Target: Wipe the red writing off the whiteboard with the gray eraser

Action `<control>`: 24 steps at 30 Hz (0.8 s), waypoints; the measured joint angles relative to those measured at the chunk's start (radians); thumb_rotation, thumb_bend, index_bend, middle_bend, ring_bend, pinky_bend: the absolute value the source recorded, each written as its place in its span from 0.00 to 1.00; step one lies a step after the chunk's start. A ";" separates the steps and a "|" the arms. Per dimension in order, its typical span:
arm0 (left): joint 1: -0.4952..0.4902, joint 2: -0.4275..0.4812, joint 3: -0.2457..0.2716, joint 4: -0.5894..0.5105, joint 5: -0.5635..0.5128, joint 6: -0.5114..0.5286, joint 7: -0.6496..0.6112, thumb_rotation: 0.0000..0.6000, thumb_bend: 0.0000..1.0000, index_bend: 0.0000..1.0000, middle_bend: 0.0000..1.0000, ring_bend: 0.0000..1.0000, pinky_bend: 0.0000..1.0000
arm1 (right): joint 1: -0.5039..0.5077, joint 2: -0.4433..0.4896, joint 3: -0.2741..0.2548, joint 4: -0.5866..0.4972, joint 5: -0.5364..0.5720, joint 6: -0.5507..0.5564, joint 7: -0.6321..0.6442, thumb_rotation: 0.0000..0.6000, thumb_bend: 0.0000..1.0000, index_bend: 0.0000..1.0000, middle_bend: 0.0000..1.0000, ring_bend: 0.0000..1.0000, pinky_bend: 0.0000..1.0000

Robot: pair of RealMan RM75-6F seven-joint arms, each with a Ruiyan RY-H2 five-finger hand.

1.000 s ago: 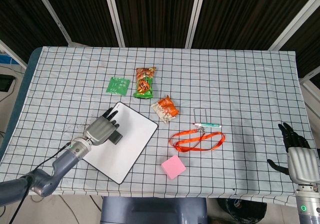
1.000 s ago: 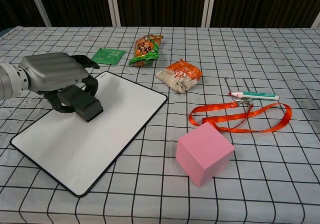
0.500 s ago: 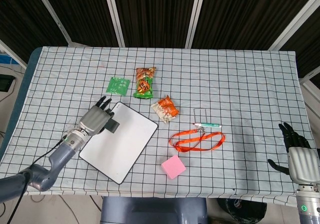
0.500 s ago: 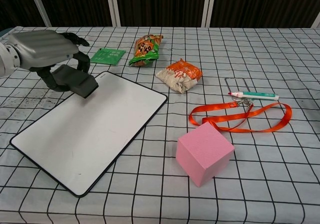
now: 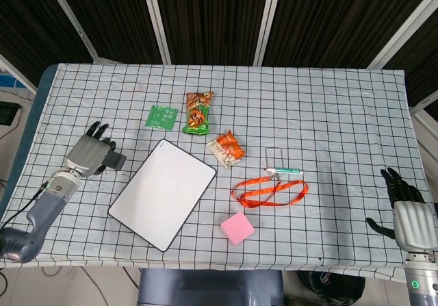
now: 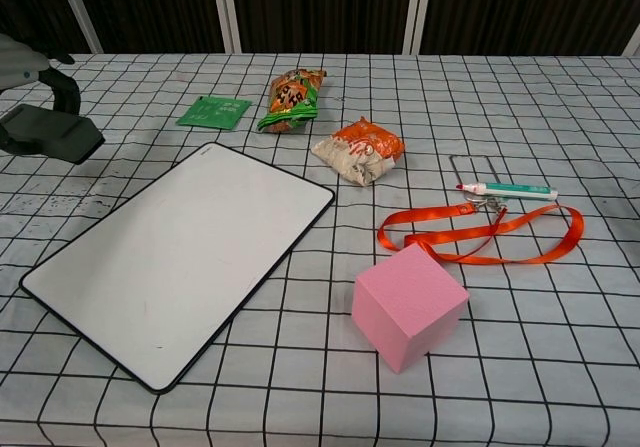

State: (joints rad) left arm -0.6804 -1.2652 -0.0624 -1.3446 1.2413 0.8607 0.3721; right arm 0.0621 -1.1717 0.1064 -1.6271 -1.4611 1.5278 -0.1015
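1. Head view: left hand [image 5: 89,155] sits at 9 o'clock, off the whiteboard [image 5: 164,193], fingers curled around the gray eraser [image 5: 113,161]. The eraser is over the tabletop [image 5: 328,107], just beside the board's left edge; I cannot tell if it touches the cloth.
2. Head view: board lies tilted at about 7 o'clock from centre, surface white, no red marks visible.
3. Head view: right hand [image 5: 409,212] at 4 o'clock by the tabletop's edge, fingers spread, holding nothing.
4. Head view: green packet [image 5: 161,117] and snack bag [image 5: 198,112] at 11 o'clock; orange bag [image 5: 226,148] near centre, just beside the board's top right corner. Marker [image 5: 283,171] and lanyard [image 5: 269,192] at 4 o'clock from centre; pink cube [image 5: 237,228] at 6 o'clock.
5. Chest view: left hand [image 6: 28,63] is cut off at the frame's 9–10 o'clock edge, eraser [image 6: 48,132] gripped under it, apart from the board [image 6: 180,252].
6. Chest view: cube [image 6: 409,305] at 5 o'clock, lanyard [image 6: 480,230] and marker [image 6: 506,189] at 3 o'clock, right hand out of frame.
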 measured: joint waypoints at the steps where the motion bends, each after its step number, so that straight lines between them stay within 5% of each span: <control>1: 0.003 -0.001 0.004 0.010 0.001 -0.004 -0.013 1.00 0.32 0.39 0.38 0.00 0.00 | 0.000 0.000 0.000 0.000 0.000 0.000 -0.001 1.00 0.13 0.01 0.10 0.20 0.22; 17: 0.027 -0.076 0.059 0.200 0.064 -0.061 -0.168 1.00 0.31 0.32 0.35 0.00 0.00 | 0.000 0.001 0.001 -0.001 0.001 -0.001 0.002 1.00 0.13 0.01 0.10 0.20 0.22; 24: 0.029 -0.099 0.072 0.238 0.076 -0.070 -0.154 1.00 0.16 0.21 0.25 0.00 0.00 | 0.000 0.000 0.001 -0.001 0.002 0.000 0.001 1.00 0.13 0.01 0.10 0.20 0.22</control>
State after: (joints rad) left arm -0.6515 -1.3638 0.0101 -1.1069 1.3173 0.7910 0.2181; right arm 0.0617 -1.1712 0.1077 -1.6283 -1.4590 1.5282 -0.1002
